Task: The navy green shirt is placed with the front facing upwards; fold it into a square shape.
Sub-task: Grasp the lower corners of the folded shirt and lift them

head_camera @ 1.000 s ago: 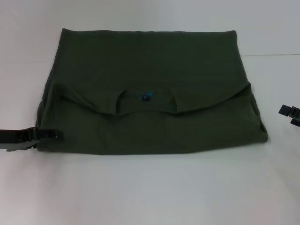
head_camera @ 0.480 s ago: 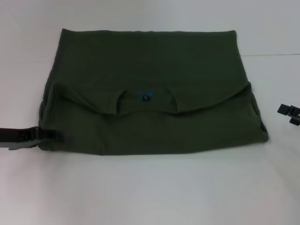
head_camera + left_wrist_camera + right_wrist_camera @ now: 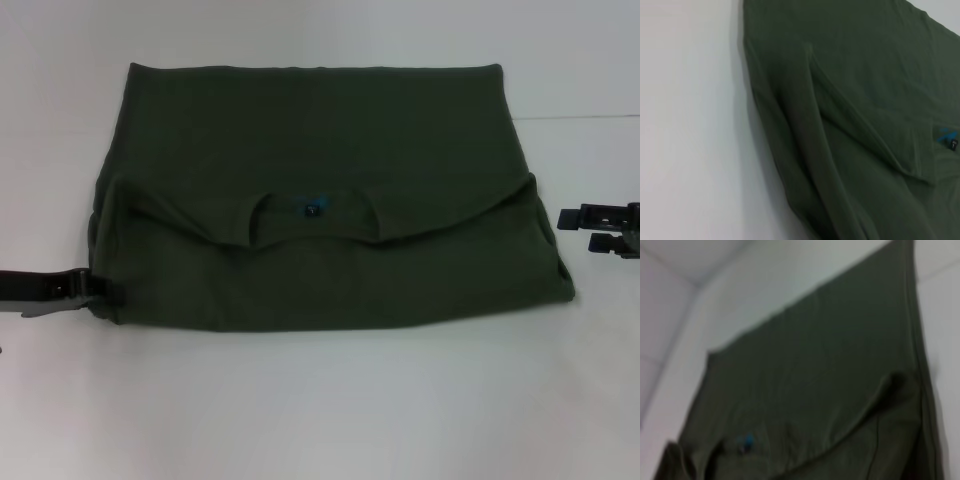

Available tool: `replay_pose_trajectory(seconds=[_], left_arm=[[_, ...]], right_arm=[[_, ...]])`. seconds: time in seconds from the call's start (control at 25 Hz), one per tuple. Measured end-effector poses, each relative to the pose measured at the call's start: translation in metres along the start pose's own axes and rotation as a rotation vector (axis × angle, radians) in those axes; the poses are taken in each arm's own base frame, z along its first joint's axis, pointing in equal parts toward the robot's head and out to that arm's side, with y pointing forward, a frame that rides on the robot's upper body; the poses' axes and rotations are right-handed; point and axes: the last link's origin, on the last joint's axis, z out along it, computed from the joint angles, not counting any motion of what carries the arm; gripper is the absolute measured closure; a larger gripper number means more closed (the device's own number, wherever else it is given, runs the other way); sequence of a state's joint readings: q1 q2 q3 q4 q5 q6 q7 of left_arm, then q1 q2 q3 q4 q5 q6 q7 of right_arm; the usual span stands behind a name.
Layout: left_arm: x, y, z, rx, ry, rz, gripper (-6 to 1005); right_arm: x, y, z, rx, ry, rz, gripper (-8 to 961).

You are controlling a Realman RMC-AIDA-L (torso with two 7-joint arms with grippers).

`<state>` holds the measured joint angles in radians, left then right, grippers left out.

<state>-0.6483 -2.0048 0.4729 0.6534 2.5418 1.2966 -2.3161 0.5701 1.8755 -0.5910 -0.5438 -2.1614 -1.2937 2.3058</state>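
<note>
The navy green shirt [image 3: 320, 140] lies flat on the white table, its upper part folded down over the lower part. The round collar and its blue label [image 3: 311, 207] face up at the middle. My left gripper [image 3: 112, 291] lies low at the shirt's near left corner, its tip touching the cloth edge. Just off the shirt's right edge, my right gripper [image 3: 568, 228] hangs open, a small gap from the cloth. The left wrist view shows the shirt's [image 3: 865, 125] folded left edge and the label [image 3: 947, 137]. In the right wrist view, the shirt [image 3: 815, 380] and the label [image 3: 746, 441] appear.
The white table [image 3: 320, 400] spreads around the shirt on all sides, with a wide bare strip toward me. A faint seam line runs across the table at the far right [image 3: 580, 117].
My right gripper has moved in from the right edge toward the shirt's right side and slightly up. My left gripper has drawn back a little to the left at the shirt's corner.
</note>
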Motion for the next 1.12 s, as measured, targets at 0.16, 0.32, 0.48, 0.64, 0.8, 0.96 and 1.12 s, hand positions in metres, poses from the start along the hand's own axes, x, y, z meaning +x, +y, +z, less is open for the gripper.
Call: replay_pose_trajectory(seconds=[0.16,0.32,0.48,0.64,0.8,0.96,1.12], left_arm=[[0.0,0.001,0.0,-0.002,-0.001,0.002,814],[-0.001,0.001,0.0,-0.005,-0.004,0.008,897],[-0.003,0.0,0.0,-0.005,-0.005,0.007,900],[-0.004,-0.001,0.001,-0.006,-0.007,0.013,903],[-0.005,0.001,0.004,-0.009,-0.02,0.025,905],[-0.005,0.001,0.004,-0.007,-0.021,0.028,904],[-0.005,0.001,0.004,-0.007,-0.021,0.028,904]], right_arm=[[-0.017,0.015,0.001,0.045,0.1,-0.015,98],[-0.025,0.023,0.007,0.081,0.146,-0.031,99],[-0.02,0.025,0.019,0.124,0.196,-0.053,99],[-0.021,0.031,0.025,0.171,0.253,-0.062,99],[-0.027,0.037,0.026,0.188,0.267,-0.074,98],[-0.026,0.038,0.032,0.209,0.276,-0.083,98],[-0.022,0.039,0.04,0.217,0.282,-0.091,99]])
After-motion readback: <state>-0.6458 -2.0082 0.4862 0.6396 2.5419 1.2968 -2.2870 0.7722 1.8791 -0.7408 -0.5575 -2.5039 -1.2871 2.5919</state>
